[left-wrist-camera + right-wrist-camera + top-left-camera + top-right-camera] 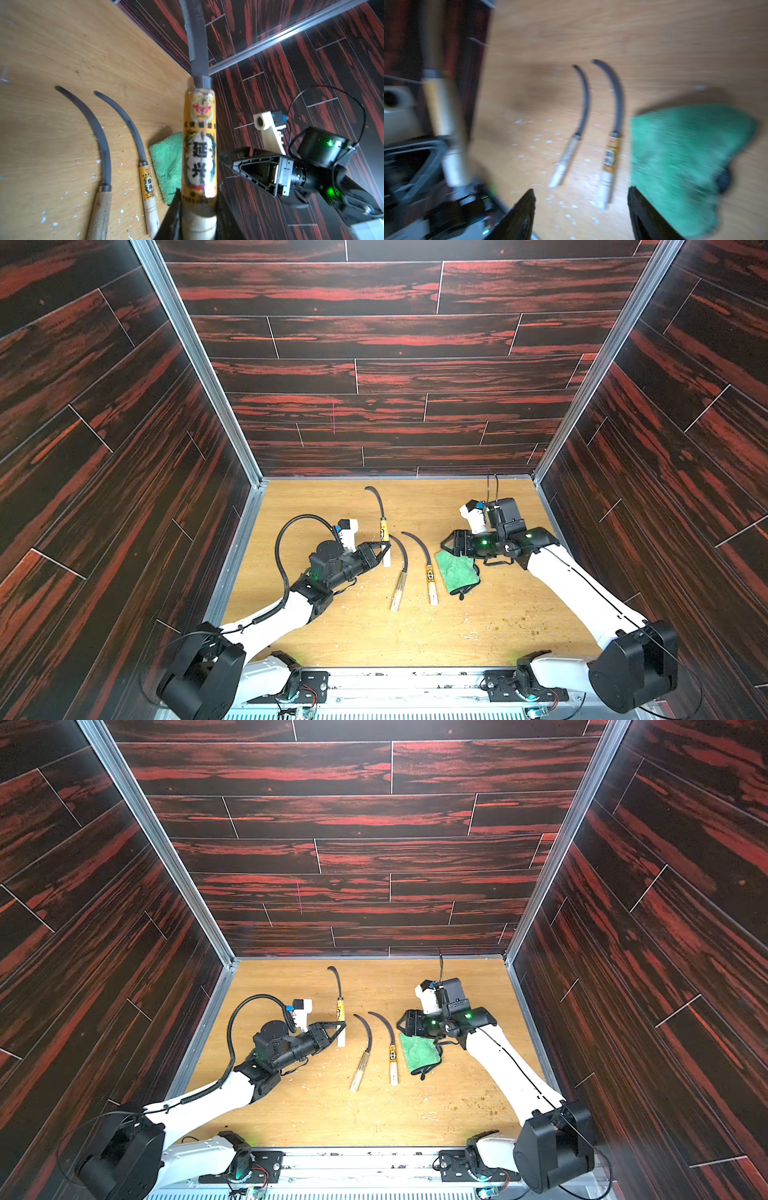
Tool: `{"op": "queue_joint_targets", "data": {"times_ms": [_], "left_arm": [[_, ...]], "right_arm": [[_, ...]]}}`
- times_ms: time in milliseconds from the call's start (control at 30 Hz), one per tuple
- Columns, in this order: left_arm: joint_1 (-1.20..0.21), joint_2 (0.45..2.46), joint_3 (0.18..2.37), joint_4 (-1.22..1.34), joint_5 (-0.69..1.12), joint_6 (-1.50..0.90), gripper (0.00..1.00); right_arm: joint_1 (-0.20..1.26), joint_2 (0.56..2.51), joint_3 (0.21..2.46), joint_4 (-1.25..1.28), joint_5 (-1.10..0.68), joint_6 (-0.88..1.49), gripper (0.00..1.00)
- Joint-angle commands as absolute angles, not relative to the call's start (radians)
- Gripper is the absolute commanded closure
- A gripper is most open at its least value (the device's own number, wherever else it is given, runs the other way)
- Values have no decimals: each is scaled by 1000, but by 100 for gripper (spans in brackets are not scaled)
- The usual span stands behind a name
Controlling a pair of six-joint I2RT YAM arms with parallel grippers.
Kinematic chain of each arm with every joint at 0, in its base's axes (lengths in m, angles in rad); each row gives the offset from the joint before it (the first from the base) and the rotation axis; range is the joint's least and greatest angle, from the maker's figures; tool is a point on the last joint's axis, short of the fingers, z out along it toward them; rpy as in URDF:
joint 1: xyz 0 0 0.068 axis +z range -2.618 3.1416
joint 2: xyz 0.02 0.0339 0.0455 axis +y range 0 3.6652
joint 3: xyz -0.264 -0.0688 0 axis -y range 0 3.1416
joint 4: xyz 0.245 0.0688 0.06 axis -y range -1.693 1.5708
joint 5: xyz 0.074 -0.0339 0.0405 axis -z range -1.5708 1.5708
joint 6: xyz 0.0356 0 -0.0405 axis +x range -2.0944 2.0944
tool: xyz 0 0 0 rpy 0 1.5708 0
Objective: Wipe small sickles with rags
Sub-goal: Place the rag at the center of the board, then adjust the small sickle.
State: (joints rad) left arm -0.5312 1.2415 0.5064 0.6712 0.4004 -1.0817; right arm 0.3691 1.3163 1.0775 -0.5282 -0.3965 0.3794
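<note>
**Left arm has a sickle, right claw is empty over the rag**

Going left to right. The left gripper (pixel 384 549) is clamped tight on the handle of the first sickle (pixel 384 531), just below its yellow-black label. The pale butt end sticks out on the near side. The blade curves off toward the back wall (pixel 395 377). The left wrist view has the label right up close, with the fingers (pixel 176 209) squeezed on either side of the wood under it. I can't tell if the butt touches the table (pixel 374 639).

Next over, the plain-handled sickle (pixel 398 591) lies flat on the table. It has no label, and its blade arches away from the robot with the tip ending near the left gripper. Just beside it, not touching, the labelled sickle (pixel 431 578) lies the same way, its curve roughly parallel. Pale flecks (pixel 91 176) are scattered around both handles.

Then comes the rag (pixel 457 572), green, fluffy and folded. It sits flat on the table just beside the labelled sickle's handle, with black trim and cord at its near end. The right gripper (pixel 445 546) hangs over the rag's far edge. Its jaws are apart with nothing between them. The right wrist view is blurry, but the gap is clear. The gripper isn't touching the cloth. Some yellowish crumbs (pixel 532 626) sit further right, toward the front.
</note>
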Motion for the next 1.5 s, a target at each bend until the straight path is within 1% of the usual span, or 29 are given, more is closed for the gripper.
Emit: {"op": "queue_joint_targets", "data": {"times_ms": [0, 167, 433, 733, 1200, 1267, 1367, 1433, 1467], "left_arm": [[-538, 1269, 492, 851, 472, -1136, 100], [-588, 1305, 519, 853, 469, -1131, 100], [-666, 1369, 584, 820, 418, -1097, 100], [-687, 1416, 621, 862, 416, -1105, 100], [-710, 1423, 621, 908, 409, -1119, 100], [-715, 1427, 618, 912, 407, -1120, 100], [-718, 1436, 615, 927, 407, -1127, 100], [-719, 1439, 615, 932, 408, -1129, 100], [-719, 1440, 615, 932, 409, -1127, 100]], "right_arm": [[370, 1301, 1070, -364, -657, 410, 34], [370, 1337, 1095, -289, -749, 441, 37], [386, 1424, 1146, -287, -754, 446, 39], [427, 1469, 1165, -280, -769, 455, 41], [456, 1523, 1180, -242, -779, 480, 46], [456, 1526, 1180, -233, -783, 485, 48], [457, 1531, 1184, -229, -790, 491, 53], [457, 1531, 1184, -224, -796, 494, 60], [457, 1531, 1183, -223, -798, 495, 65]]}}
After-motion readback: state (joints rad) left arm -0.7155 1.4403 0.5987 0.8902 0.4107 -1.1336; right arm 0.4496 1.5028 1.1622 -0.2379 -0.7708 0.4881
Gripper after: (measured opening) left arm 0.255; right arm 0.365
